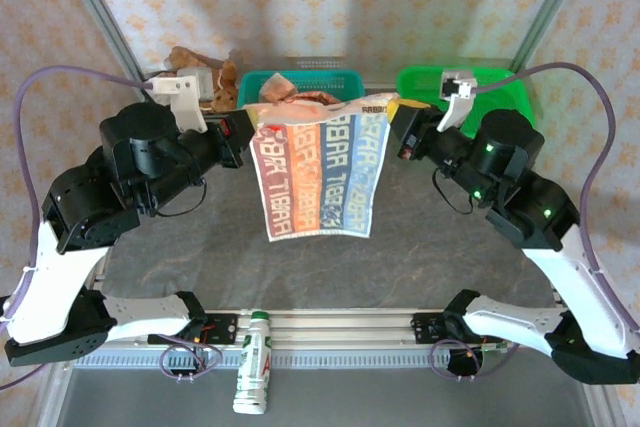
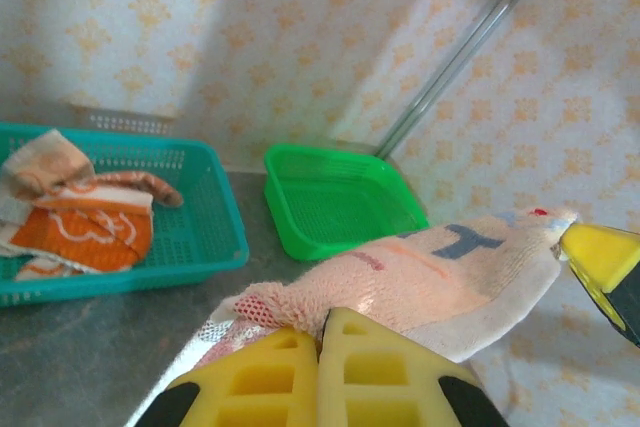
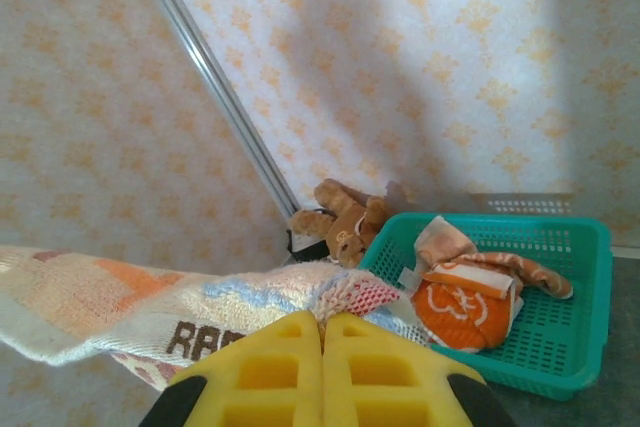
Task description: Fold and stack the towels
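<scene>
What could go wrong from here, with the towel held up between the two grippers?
1. The left gripper and right gripper each pinch the towel only at a top corner; pulling further apart could slip a corner out.
2. The towel hangs slightly skewed, its top edge tilted, so laying it down may give a crooked fold.
3. Its top edge is well above the teal basket, but lowering it too far back might snag the heaped towels there.

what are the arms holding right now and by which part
One lettered towel, spread between them: the left end effector pinches one top corner, the right end effector the other, and the rest hangs down.
</scene>
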`<state>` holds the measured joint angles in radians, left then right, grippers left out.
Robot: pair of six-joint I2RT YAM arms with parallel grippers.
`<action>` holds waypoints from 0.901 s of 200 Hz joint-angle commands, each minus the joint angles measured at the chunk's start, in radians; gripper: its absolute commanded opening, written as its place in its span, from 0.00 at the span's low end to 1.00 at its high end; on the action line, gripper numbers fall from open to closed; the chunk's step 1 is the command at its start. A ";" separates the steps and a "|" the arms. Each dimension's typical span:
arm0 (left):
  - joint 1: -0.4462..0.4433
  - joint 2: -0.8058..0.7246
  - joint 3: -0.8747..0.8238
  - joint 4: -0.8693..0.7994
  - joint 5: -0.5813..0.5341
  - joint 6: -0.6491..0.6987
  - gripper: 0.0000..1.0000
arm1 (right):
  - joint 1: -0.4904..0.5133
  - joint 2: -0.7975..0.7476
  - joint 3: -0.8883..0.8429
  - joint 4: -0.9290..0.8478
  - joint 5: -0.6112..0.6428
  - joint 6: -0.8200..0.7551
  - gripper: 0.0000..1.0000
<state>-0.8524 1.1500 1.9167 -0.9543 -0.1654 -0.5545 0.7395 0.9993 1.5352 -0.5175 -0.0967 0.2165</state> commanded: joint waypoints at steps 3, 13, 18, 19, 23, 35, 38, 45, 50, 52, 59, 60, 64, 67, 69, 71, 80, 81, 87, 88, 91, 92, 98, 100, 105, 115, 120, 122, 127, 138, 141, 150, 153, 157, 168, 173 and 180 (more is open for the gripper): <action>-0.010 -0.018 -0.048 -0.055 -0.029 -0.076 0.00 | 0.006 -0.001 0.010 -0.097 -0.006 0.095 0.00; -0.010 -0.021 -0.069 -0.053 -0.034 -0.089 0.00 | 0.008 0.004 -0.005 -0.108 0.007 0.125 0.00; -0.011 -0.020 -0.081 -0.049 -0.035 -0.094 0.00 | 0.007 0.004 -0.019 -0.106 0.016 0.136 0.00; -0.011 -0.020 -0.084 -0.049 -0.035 -0.095 0.00 | 0.007 0.004 -0.022 -0.106 0.018 0.138 0.00; -0.011 -0.016 -0.095 -0.050 -0.042 -0.101 0.00 | 0.007 0.007 -0.034 -0.105 0.028 0.147 0.00; -0.010 0.001 -0.114 -0.057 -0.075 -0.104 0.00 | 0.008 0.022 -0.055 -0.112 0.058 0.153 0.00; -0.008 0.008 -0.116 -0.062 -0.083 -0.102 0.00 | 0.008 0.028 -0.058 -0.116 0.065 0.154 0.00; -0.005 0.028 -0.112 -0.073 -0.095 -0.096 0.00 | 0.006 0.043 -0.058 -0.120 0.076 0.153 0.00; 0.004 0.041 -0.110 -0.076 -0.094 -0.087 0.00 | 0.006 0.057 -0.056 -0.121 0.077 0.149 0.00; 0.008 0.048 -0.110 -0.076 -0.095 -0.085 0.00 | 0.007 0.062 -0.056 -0.122 0.078 0.147 0.00; 0.028 0.067 -0.109 -0.077 -0.085 -0.074 0.00 | 0.006 0.082 -0.053 -0.118 0.080 0.138 0.00; 0.030 0.070 -0.109 -0.077 -0.082 -0.073 0.00 | 0.006 0.085 -0.051 -0.117 0.081 0.136 0.00; 0.050 0.080 -0.110 -0.075 -0.075 -0.070 0.00 | 0.005 0.098 -0.050 -0.115 0.087 0.130 0.00; 0.063 0.087 -0.111 -0.072 -0.063 -0.067 0.00 | 0.003 0.108 -0.050 -0.114 0.093 0.127 0.00; 0.069 0.092 -0.114 -0.069 -0.056 -0.064 0.00 | 0.002 0.114 -0.047 -0.114 0.095 0.125 0.00; 0.079 0.097 -0.116 -0.065 -0.047 -0.061 0.00 | -0.001 0.121 -0.047 -0.113 0.096 0.124 0.00; 0.120 0.113 -0.141 -0.033 -0.018 -0.042 0.00 | -0.016 0.149 -0.050 -0.102 0.095 0.115 0.00; 0.123 0.114 -0.144 -0.029 -0.016 -0.040 0.00 | -0.018 0.151 -0.051 -0.100 0.094 0.114 0.00; 0.149 0.127 -0.160 -0.009 0.001 -0.032 0.00 | -0.036 0.168 -0.057 -0.082 0.079 0.113 0.00; 0.153 0.129 -0.163 -0.005 0.004 -0.030 0.00 | -0.039 0.171 -0.059 -0.081 0.076 0.113 0.00; 0.166 0.135 -0.171 0.007 0.016 -0.023 0.00 | -0.051 0.178 -0.062 -0.072 0.067 0.115 0.00; 0.169 0.138 -0.174 0.011 0.018 -0.021 0.00 | -0.055 0.178 -0.065 -0.069 0.061 0.116 0.00; 0.190 0.153 -0.190 0.031 0.036 -0.010 0.00 | -0.078 0.204 -0.073 -0.051 0.035 0.116 0.00; 0.198 0.159 -0.195 0.037 0.041 -0.009 0.00 | -0.086 0.210 -0.076 -0.045 0.028 0.114 0.00; 0.215 0.175 -0.206 0.055 0.055 -0.001 0.00 | -0.103 0.224 -0.083 -0.029 0.011 0.108 0.00; 0.247 0.203 -0.232 0.094 0.069 0.014 0.00 | -0.131 0.251 -0.106 0.010 -0.003 0.094 0.00; 0.260 0.217 -0.244 0.109 0.075 0.035 0.00 | -0.142 0.263 -0.115 0.030 -0.016 0.086 0.00; 0.267 0.221 -0.250 0.115 0.078 0.045 0.00 | -0.147 0.267 -0.119 0.038 -0.024 0.083 0.00; 0.281 0.237 -0.257 0.129 0.084 0.057 0.00 | -0.154 0.279 -0.127 0.057 -0.035 0.075 0.00; 0.301 0.264 -0.283 0.164 0.084 0.081 0.00 | -0.166 0.303 -0.141 0.092 -0.040 0.053 0.00; 0.306 0.270 -0.292 0.171 0.085 0.088 0.00 | -0.168 0.309 -0.144 0.098 -0.038 0.047 0.00; 0.314 0.287 -0.314 0.198 0.083 0.105 0.00 | -0.175 0.330 -0.153 0.114 -0.040 0.031 0.00; 0.316 0.292 -0.323 0.205 0.083 0.110 0.00 | -0.176 0.337 -0.159 0.119 -0.038 0.026 0.00; 0.321 0.298 -0.334 0.212 0.083 0.111 0.00 | -0.178 0.346 -0.163 0.126 -0.036 0.020 0.00; 0.331 0.314 -0.366 0.235 0.090 0.109 0.00 | -0.185 0.370 -0.179 0.134 -0.034 0.007 0.00; 0.334 0.319 -0.383 0.243 0.095 0.107 0.00 | -0.188 0.380 -0.188 0.138 -0.035 0.003 0.00; 0.338 0.321 -0.409 0.257 0.098 0.101 0.00 | -0.193 0.394 -0.199 0.139 -0.040 0.001 0.00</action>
<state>-0.5285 1.4685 1.5642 -0.7856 -0.0845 -0.4881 0.5613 1.3670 1.3640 -0.4538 -0.1242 0.2672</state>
